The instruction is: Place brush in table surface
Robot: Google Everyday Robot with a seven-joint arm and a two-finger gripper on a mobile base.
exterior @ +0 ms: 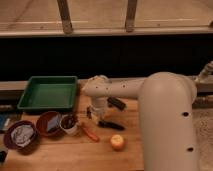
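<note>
Two-finger gripper (93, 114) closed at nine o'clock of slim black tapered brush (112, 125) (check your hold); lift slowly, lay it flat on light-brown wooden table surface (60, 155).

Wooden table surface (65, 156); gripper (94, 114) closed, low over its middle. Brush (112, 125) just right of gripper, orange stick (90, 133) and apple (118, 142) nearer camera, green tray (50, 78) left.

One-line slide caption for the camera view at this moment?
Closed gripper low over the table surface beside the black brush, with the apple and green tray nearby.
</note>
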